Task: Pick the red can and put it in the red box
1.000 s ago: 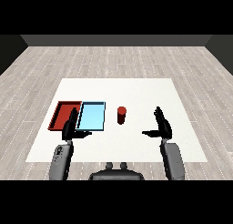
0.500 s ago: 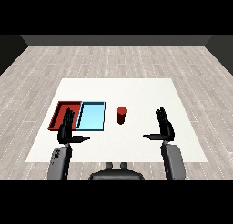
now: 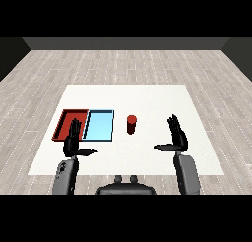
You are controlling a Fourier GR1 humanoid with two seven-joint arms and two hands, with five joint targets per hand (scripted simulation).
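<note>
Between my two raised hands I see the red can and the light blue tray on the white table (image 3: pixel 147 96): the right hand (image 3: pixel 176 136) and the left hand (image 3: pixel 74 140) both hold their fingers straight up with thumbs pointing inward, gripping nothing. My left hand overlaps the near edge of the red tray (image 3: pixel 67 123), hiding part of its rim, and the light blue tray (image 3: pixel 98 125) lies touching that tray's right side. Upright on the table, the red can (image 3: pixel 131 124) stands just right of the blue tray, left of and beyond my right hand, well apart from it with nothing between.
</note>
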